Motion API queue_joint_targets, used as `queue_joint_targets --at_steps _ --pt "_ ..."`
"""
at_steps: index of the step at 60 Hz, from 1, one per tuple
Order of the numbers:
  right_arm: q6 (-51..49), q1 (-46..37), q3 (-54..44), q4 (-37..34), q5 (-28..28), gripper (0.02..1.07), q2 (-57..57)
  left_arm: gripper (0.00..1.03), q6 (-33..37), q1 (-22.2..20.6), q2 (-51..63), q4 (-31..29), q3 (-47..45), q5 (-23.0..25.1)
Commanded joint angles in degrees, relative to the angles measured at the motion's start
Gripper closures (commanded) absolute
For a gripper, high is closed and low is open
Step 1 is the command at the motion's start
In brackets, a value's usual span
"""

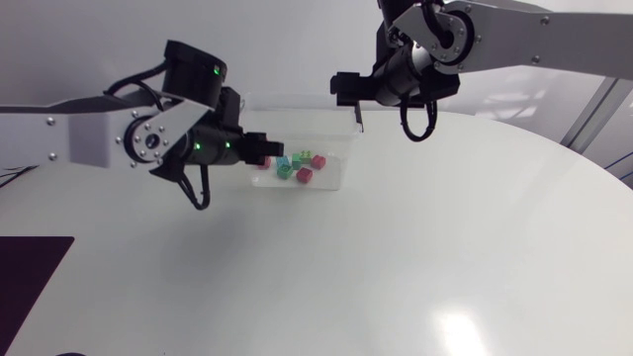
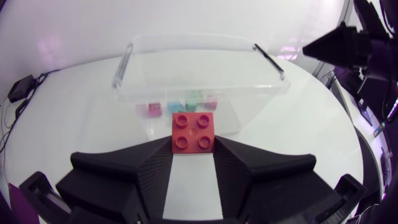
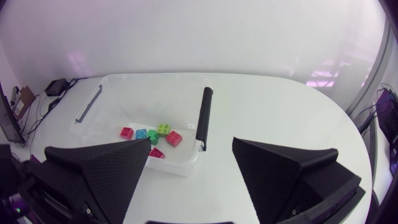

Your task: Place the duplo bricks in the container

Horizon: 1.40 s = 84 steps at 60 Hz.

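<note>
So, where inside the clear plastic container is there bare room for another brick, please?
Bare floor runs along the clear plastic container's wall farthest from the left gripper holding the red brick. The coloured bricks crowd the wall nearest it.

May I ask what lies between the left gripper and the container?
A red duplo brick, held in the left gripper, just before the container; left wrist view.
</note>
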Motion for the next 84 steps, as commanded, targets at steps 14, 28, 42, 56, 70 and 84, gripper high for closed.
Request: queue_joint_targets --at_steps 14,28,42,56,70,84 --pt "-2.27 0.27 -1.67 0.19 1.64 0.12 -2.08 0.9 5.71 3.76 8.55 -0.58 17.11 3.86" --pt "-3.15 0.0 -3.17 0.19 2.08 0.12 -2.52 0.9 8.25 6.05 19.8 0.82 25.63 5.97" --pt "-4.38 -0.17 -4.04 0.1 2.08 0.12 -2.87 0.34 12.56 6.66 24.37 1.62 29.24 7.38" --pt "-5.08 -0.17 -4.75 -0.34 2.35 0.11 -5.24 0.06 16.16 6.22 19.18 -0.14 28.18 7.73" --pt "-6.4 -0.97 -7.65 -0.43 3.14 0.09 -10.34 0.05 18.27 6.05 8.55 -1.37 22.56 7.73" --pt "-7.89 -3.78 -13.27 -0.34 3.22 0.07 -17.55 0.05 19.94 10.18 -2.0 -0.76 13.24 7.73"
